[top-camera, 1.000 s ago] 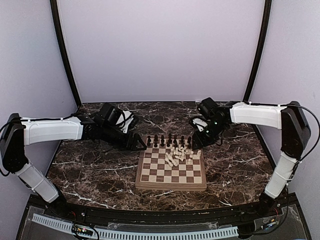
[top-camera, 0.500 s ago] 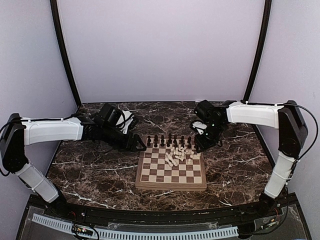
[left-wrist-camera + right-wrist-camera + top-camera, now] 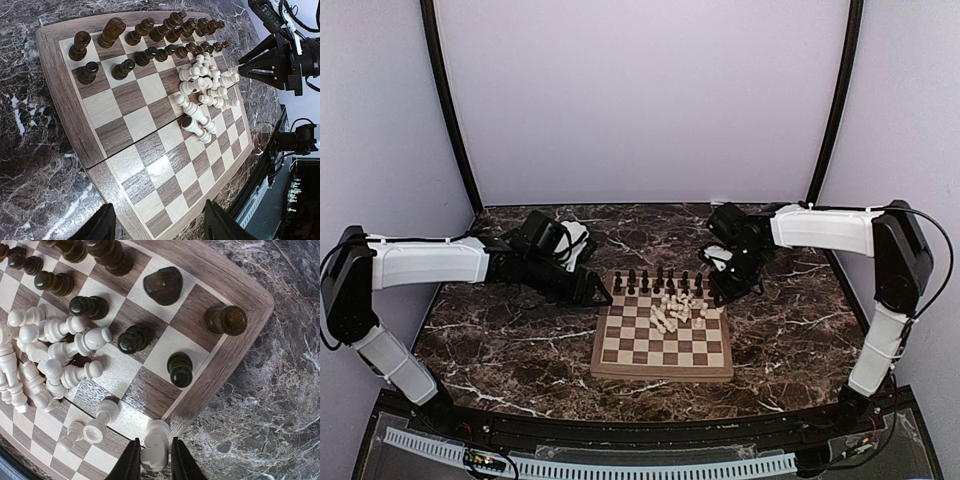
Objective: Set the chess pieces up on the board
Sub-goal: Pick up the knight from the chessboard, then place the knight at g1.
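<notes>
1. The board [image 3: 660,348] is seen lying flat on the dark marble table [image 3: 500,340], midway between the two arms and a little nearer the right one.
2. The dark pieces [image 3: 111,32] are stood upright in two rows along the board's far edge, as seen from above.
3. The cream pieces [image 3: 200,84] are gathered in a loose heap on the right half of the board, just beside the nearer dark row. Most are tipped on their sides and touch one another.
4. In the right wrist view, two more cream pieces [image 3: 95,424] are seen standing upright near the board's right edge, a little apart from the heap.
5. A single cream piece [image 3: 156,437] is standing just inside the board's brown border at that right edge. It is between the fingers of the right gripper [image 3: 154,455], whose jaws are still closing in on both of its sides.
6. The right gripper is held low at the far right corner of the board.
7. The left gripper [image 3: 162,227] is held with its fingers spread wide and nothing between them. It is placed by the far left corner of the board, apart from every piece.
</notes>
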Controlling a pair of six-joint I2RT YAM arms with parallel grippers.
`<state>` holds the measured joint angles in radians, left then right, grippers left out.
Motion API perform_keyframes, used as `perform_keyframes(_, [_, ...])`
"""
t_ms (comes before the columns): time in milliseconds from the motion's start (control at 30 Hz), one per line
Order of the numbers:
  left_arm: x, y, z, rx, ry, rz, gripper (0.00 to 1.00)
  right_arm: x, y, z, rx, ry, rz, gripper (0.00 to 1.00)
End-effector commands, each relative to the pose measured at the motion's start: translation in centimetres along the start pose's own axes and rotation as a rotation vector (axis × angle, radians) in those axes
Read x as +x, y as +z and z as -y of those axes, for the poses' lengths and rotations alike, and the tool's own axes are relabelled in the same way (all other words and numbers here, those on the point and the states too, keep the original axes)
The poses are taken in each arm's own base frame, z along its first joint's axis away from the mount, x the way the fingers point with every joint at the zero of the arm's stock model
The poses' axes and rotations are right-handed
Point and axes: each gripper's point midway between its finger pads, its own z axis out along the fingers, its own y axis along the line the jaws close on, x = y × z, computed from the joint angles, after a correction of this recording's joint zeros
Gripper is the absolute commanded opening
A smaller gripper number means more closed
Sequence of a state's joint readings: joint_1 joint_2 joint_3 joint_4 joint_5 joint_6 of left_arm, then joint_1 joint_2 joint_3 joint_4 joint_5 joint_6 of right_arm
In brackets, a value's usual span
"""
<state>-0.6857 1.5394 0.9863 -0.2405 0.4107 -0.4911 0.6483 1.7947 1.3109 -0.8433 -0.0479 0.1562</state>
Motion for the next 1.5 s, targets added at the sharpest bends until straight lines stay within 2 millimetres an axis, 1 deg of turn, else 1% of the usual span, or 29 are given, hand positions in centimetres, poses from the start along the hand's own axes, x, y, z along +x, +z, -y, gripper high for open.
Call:
perform_keyframes(0, [0.3,0.2,0.3,0.015,0.005,-0.012,0.63,0.0,0.3,-0.5,-0.006,-0.001,-0.009,0.21])
perform_keyframes(167, [0.2,0.4,0.3,0.018,0.003,-0.013,0.63,0.2,0.3,-0.5,-0.003,0.002,-0.014,0.13])
perform_keyframes(300, [-0.1,0.4,0.5,0.021,0.007,-0.01,0.63,0.2,-1.4,-1.3,-0.006,-0.008,0.022,0.09])
perform_keyframes(367, [-0.2,0.4,0.5,0.022,0.009,-0.009,0.63,0.4,-2.3,-2.4,-0.02,-0.027,0.036,0.09])
perform_keyframes(567, [-0.6,0.5,0.6,0.022,0.006,0.0,0.63,2.1,-4.4,-7.2,-0.059,-0.125,0.056,0.07])
perform_keyframes(700, [-0.8,0.4,0.6,0.016,0.002,0.009,0.63,4.1,-4.8,-10.9,-0.091,-0.202,0.055,0.07])
perform_keyframes(767, [-0.9,0.4,0.5,0.008,0.003,0.01,0.63,5.1,-4.5,-12.2,-0.093,-0.237,0.043,0.07])
perform_keyframes(800, [-0.9,0.4,0.4,0.006,0.003,0.011,0.63,5.6,-4.2,-12.6,-0.088,-0.251,0.03,0.06])
perform_keyframes(900, [-0.8,0.3,0.3,0.001,0.002,0.013,0.63,7.0,-2.8,-12.9,-0.043,-0.291,-0.024,0.06])
perform_keyframes(933, [-0.7,0.4,0.3,-0.001,0.0,0.009,0.63,7.1,-2.6,-12.5,-0.006,-0.299,-0.027,0.06])
perform_keyframes(1067, [-0.7,0.4,0.2,-0.006,-0.001,0.01,0.63,7.0,-2.4,-12.1,0.038,-0.294,-0.034,0.06])
perform_keyframes(1267, [-0.6,0.4,0.1,-0.009,-0.002,0.009,0.63,8.0,-1.4,-11.7,0.061,-0.287,-0.079,0.06])
perform_keyframes(1467, [-0.6,0.4,0.1,-0.01,0.0,0.009,0.63,8.1,-1.2,-11.8,0.055,-0.269,-0.082,0.06])
